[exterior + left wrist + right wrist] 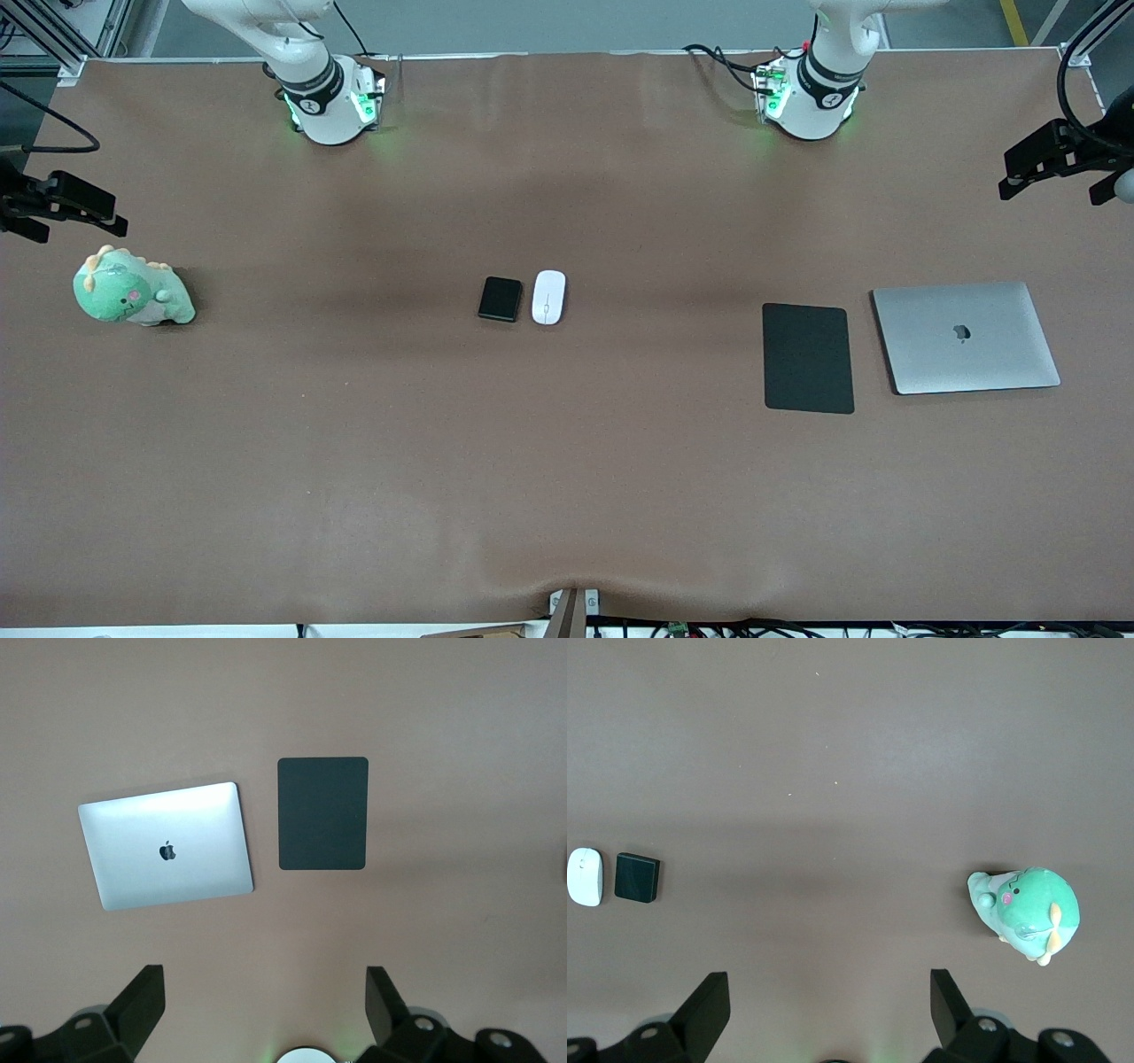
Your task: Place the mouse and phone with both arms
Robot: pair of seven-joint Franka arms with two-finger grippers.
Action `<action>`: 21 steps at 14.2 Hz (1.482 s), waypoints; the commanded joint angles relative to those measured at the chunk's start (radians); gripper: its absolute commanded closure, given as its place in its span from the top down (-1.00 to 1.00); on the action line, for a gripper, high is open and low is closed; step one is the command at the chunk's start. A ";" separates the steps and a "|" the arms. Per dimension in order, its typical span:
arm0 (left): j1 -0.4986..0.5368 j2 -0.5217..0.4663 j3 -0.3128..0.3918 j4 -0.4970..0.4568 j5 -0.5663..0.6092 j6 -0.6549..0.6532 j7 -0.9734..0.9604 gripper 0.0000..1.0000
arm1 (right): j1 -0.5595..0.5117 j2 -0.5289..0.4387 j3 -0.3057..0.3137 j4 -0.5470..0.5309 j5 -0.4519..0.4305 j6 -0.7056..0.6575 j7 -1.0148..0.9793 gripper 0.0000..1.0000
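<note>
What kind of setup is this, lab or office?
Likely a robotics lab bench: two arm bases bolted to one brown-covered table, loose cables at its edges, and staged props such as the laptop and plush dinosaur.

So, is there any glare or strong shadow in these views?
Front view: soft dark bands cross the table, green glow at both bases. Left wrist view: a bright sheen on the laptop. Right wrist view: a broad shadow band near the phone, no glare.

White arms (pixel 310 80) — black joint bands, green-lit bases (cables trailing) — black grippers.
</note>
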 commanded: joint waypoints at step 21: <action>-0.209 0.215 -0.330 0.007 -0.030 0.155 -0.504 1.00 | 0.012 -0.006 0.003 0.001 -0.013 -0.008 -0.008 1.00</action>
